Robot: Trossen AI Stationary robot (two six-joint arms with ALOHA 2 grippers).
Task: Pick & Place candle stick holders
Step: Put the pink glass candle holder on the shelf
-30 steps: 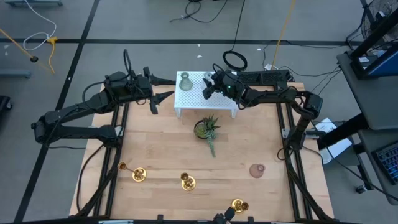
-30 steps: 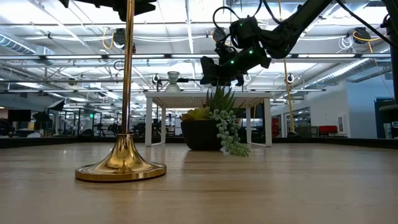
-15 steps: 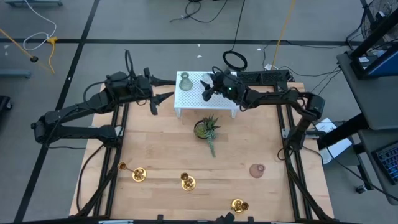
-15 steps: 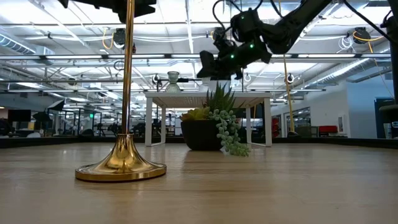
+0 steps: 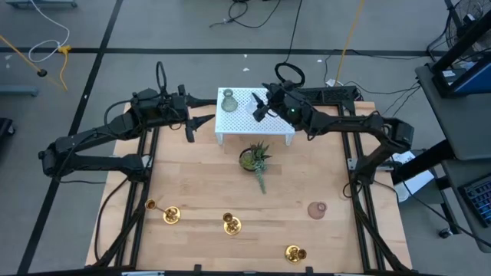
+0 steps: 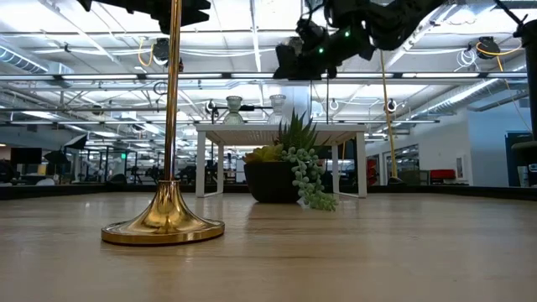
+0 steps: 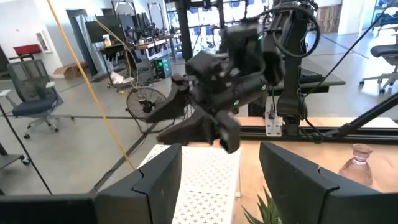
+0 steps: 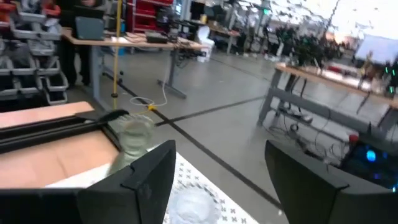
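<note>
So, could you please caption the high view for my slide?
Both claws open, the left beside and the right above the white stand; three brass candlesticks wait along the table's near edge.

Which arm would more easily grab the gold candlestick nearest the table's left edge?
Left: the left fingers hover open on that candlestick's side; the right fingers are over the white stand.

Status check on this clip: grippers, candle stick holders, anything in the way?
Left gripper open beside white stand. Right gripper open above stand, empty. Three candle stick holders on table's near side, untouched. Potted plant sits between.
</note>
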